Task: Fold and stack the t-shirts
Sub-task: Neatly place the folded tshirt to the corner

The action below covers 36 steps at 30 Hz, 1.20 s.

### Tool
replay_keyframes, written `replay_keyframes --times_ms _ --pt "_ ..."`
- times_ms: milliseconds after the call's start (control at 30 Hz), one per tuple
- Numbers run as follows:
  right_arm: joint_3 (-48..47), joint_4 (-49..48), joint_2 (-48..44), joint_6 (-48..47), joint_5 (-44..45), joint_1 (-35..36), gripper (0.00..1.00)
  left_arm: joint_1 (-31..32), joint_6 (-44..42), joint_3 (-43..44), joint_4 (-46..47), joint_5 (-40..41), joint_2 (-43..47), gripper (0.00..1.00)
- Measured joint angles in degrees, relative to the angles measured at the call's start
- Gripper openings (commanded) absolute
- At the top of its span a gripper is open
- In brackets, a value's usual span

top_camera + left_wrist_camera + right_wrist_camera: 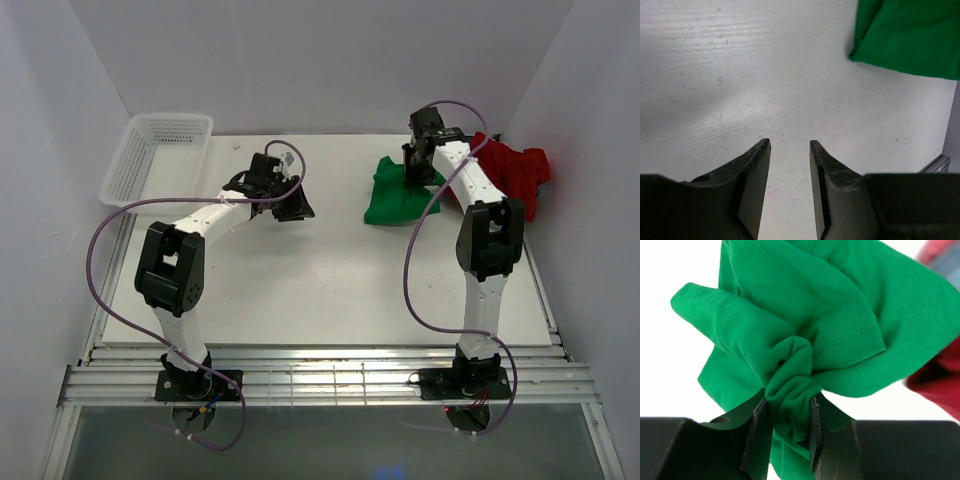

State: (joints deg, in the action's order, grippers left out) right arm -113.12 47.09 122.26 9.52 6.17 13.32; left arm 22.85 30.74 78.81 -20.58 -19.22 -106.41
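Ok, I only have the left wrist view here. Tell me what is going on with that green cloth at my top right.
Observer: The right gripper is shut on the green t-shirt, with a bunched fold pinched between its fingers.
Operator: Tell me what else is over on that side.
Observer: A red t-shirt lies crumpled just to the right of the green one, at the far right corner of the table.
Operator: Now give me the other side.
Observer: A white mesh basket sits at the far left corner, hanging partly over the table's edge.
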Motion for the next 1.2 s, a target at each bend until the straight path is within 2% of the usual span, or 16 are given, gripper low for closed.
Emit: replay_keyframes --times_ms 167,600,900,1200 --pt "-1.03 2.99 -1.20 -1.44 2.12 -3.32 0.08 0.00 0.15 -1.75 -0.57 0.02 0.00 0.48" --pt "-16.39 5.03 -3.54 -5.25 5.03 -12.39 0.08 0.00 0.11 -2.69 -0.63 -0.81 -0.28 0.47" --pt "-16.04 5.07 -9.11 -6.12 6.08 -19.63 0.08 -0.02 0.11 -3.17 -0.76 -1.40 -1.53 0.47" --pt "-9.51 5.07 -14.95 -6.10 7.65 -24.81 0.08 -0.02 0.13 -3.34 -0.83 -2.19 -2.05 0.47"
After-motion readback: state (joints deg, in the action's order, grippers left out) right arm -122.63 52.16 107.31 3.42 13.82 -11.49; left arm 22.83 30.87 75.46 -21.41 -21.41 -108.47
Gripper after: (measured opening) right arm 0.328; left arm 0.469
